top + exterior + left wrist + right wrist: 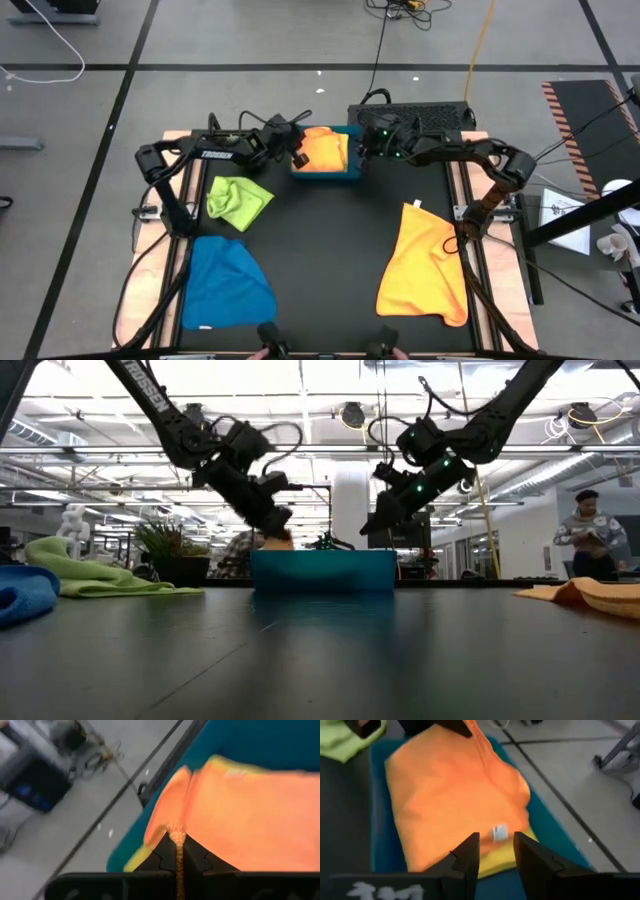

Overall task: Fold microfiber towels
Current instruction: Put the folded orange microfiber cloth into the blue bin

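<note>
Nearest the table's front edge lie the blue towel (pixel 228 283) on my left and a large unfolded orange towel (pixel 425 268) on my right; both are well apart from my grippers. Farther back on the left, the lime green towel (pixel 238 198) sits crumpled.

At the far middle of the table, the teal tray (pixel 352 172) holds a folded orange towel (pixel 323 150) lying on a yellow towel (pixel 507 858), of which only an edge shows.

My left gripper (pixel 177 851) reaches in over the tray from the left, wrist angled down, its fingers pinched tight on a ridge of the folded orange towel. My right gripper (pixel 496 851) hangs over the tray's right side, also tilted down, its fingers standing apart with a narrow gap and nothing between them; below them is the towel's white label (pixel 499 832).

Risk, as I judge it: only one corner of the fold is now held. If my left gripper lifts or draws back while pinched, the cloth would drag, the fold would open, and the yellow towel beneath could shift. The cause would be soft cloth clinging to the closed fingers.

A second risk: my right fingers, if they dip lower, could snag the label edge and pull the stack askew.
</note>
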`<move>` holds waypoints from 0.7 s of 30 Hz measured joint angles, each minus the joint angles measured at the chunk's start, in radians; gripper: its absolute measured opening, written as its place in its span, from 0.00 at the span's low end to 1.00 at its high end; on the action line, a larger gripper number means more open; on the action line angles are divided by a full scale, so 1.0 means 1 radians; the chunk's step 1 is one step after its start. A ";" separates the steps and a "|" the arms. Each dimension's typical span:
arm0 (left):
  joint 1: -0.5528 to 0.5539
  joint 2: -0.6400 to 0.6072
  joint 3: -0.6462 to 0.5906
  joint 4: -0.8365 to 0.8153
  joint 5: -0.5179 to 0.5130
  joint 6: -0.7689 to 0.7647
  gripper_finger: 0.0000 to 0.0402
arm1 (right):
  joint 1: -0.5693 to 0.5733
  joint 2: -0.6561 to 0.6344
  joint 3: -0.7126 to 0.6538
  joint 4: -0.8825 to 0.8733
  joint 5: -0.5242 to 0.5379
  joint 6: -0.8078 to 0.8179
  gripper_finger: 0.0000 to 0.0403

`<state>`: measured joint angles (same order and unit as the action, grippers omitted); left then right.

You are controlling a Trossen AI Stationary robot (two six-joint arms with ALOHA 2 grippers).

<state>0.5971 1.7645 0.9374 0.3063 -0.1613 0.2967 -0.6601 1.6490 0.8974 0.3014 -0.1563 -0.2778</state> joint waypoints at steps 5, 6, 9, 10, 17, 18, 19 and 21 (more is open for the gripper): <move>-0.038 -0.093 0.014 -0.003 0.032 0.066 0.01 | 0.012 -0.083 0.000 -0.055 -0.004 -0.007 0.34; -0.044 -0.120 0.021 -0.024 0.032 0.076 0.01 | 0.017 -0.103 0.000 -0.068 -0.004 -0.009 0.35; -0.070 -0.186 0.074 -0.087 0.032 0.111 0.01 | 0.036 -0.172 0.000 -0.094 -0.004 -0.019 0.39; -0.080 -0.208 0.092 -0.129 0.032 0.121 0.00 | 0.046 -0.197 0.000 -0.107 -0.004 -0.021 0.40; -0.205 -0.290 0.282 -0.438 0.032 0.195 0.00 | 0.153 -0.373 -0.009 -0.187 -0.005 -0.030 0.46; -0.227 -0.293 0.306 -0.493 0.031 0.202 0.00 | 0.173 -0.389 -0.010 -0.194 -0.005 -0.030 0.47; -0.249 -0.292 0.330 -0.527 0.030 0.208 0.00 | 0.195 -0.403 -0.009 -0.198 -0.005 -0.030 0.48; -0.299 -0.289 0.365 -0.592 0.011 0.211 0.00 | 0.240 -0.420 -0.010 -0.222 -0.005 -0.019 0.50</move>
<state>0.2978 1.4754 1.3029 -0.2853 -0.1506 0.5072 -0.4201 1.2293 0.8871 0.0795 -0.1616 -0.2966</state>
